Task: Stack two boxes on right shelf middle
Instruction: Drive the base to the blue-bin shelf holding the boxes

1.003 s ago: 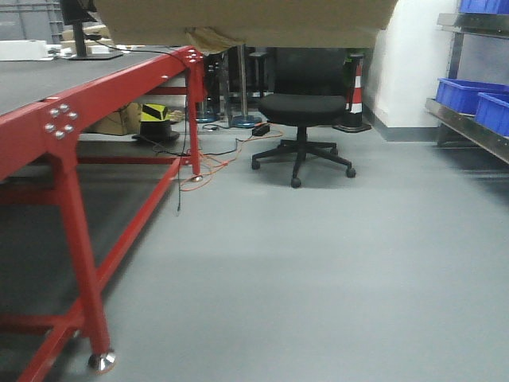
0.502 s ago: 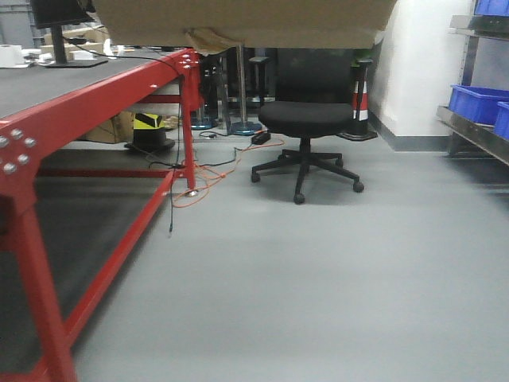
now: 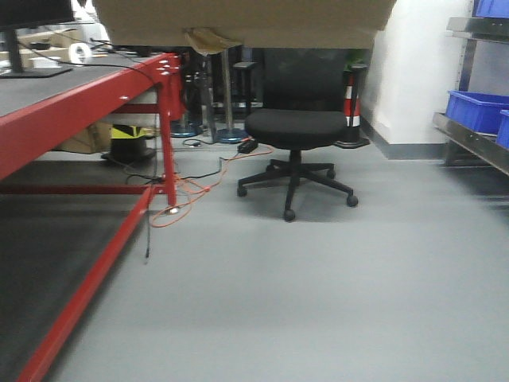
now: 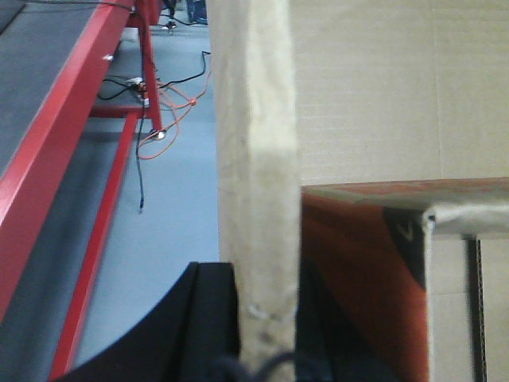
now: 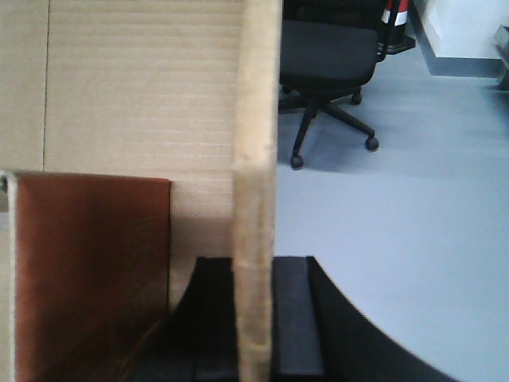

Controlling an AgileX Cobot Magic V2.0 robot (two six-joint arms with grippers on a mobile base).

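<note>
Front view: only the underside of the box point(image 3: 238, 20) is seen, at 12 o'clock, with the shelf point(image 3: 471, 137) at 3 o'clock (well apart). Wrist views: its walls are clamped by left gripper point(image 4: 266, 326) and right gripper point(image 5: 254, 318).

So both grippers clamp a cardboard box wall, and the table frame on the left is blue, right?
Not quite. The table frame is red, not blue, as the front-facing view shows. The left gripper and the right gripper do each clamp a wall of the cardboard box.
</note>
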